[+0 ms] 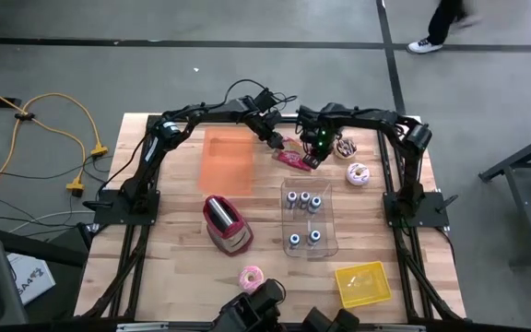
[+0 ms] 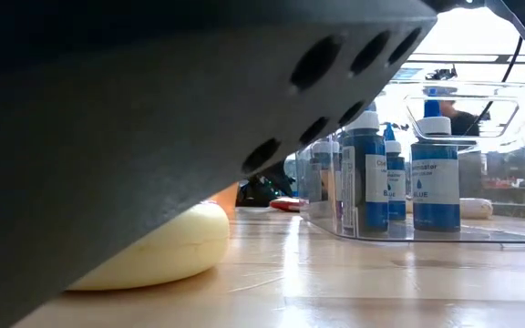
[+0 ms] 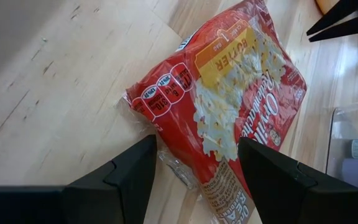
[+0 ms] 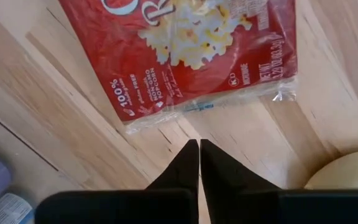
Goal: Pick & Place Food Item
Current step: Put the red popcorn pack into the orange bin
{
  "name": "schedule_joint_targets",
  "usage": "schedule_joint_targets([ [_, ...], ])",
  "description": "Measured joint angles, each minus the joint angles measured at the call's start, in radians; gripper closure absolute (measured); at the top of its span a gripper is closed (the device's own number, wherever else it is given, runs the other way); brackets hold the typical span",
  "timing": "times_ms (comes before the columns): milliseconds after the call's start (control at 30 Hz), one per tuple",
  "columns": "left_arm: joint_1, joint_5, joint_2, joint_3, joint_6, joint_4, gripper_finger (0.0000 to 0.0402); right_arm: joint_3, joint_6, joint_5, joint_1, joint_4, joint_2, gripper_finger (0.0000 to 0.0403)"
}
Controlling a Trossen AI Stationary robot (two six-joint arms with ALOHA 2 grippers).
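Red popcorn bag [image 3: 229, 106]: lying flat on wooden table [image 1: 173, 277], far side, between my two grippers. My left gripper [image 3: 194, 165]: fingers spread, straddling one bag edge. My right gripper [image 4: 199, 163]: fingers pressed together, empty, just beside the bag.

Bare bench [image 4: 55, 118] lies just ahead of the shut right fingers [image 4: 199, 168] up to the popcorn bag [image 4: 185, 50], with a clear bottle bin [image 3: 353, 149] flanking the spread left fingers [image 3: 272, 180].

Wooden table [image 1: 173, 267], popcorn bag [image 1: 295, 159], clear bin [image 1: 330, 242], toaster [image 1: 227, 224], donuts [image 1: 359, 173]
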Motion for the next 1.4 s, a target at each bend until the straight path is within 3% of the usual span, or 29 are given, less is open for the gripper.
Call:
schedule_joint_targets([
  [533,0.0,0.003,0.0,0.0,-0.002,-0.006,0.0179,-0.101,0.027,0.0,0.0,0.121,0.0,0.04],
  [1400,-0.004,0.024,0.0,0.0,-0.003,-0.02,0.0179,-0.106,0.019,-0.055,0.023,0.26,0.008,0.04],
])
